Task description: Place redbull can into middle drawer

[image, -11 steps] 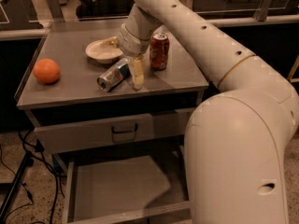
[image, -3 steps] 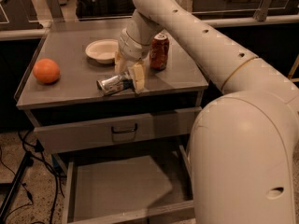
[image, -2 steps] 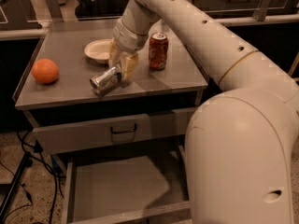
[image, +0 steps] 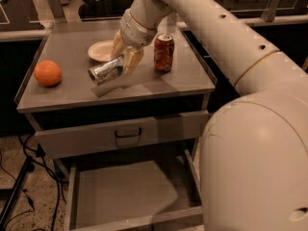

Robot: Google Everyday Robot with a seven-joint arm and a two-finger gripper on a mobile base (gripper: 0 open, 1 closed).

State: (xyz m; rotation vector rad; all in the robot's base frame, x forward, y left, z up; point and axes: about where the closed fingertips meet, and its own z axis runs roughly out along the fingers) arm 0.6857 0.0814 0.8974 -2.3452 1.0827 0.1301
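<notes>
The redbull can (image: 106, 71) is a slim silver can, held on its side a little above the grey counter (image: 77, 93), shiny end pointing left. My gripper (image: 122, 60) is shut on its right end, its cream fingers (image: 132, 59) on either side of it. The middle drawer (image: 125, 196) stands pulled out below the counter, a wide shallow grey tray with a bare floor. My arm reaches in from the upper right.
An orange (image: 47, 73) lies at the counter's left. A white plate (image: 102, 50) sits behind the gripper and a red soda can (image: 163, 52) stands to its right. The shut top drawer front with a dark handle (image: 127, 132) is above the open drawer. Cables (image: 19, 177) hang at the lower left.
The gripper has closed on the redbull can and lifted it off the counter, moving slightly left and up. The other objects have not moved.
</notes>
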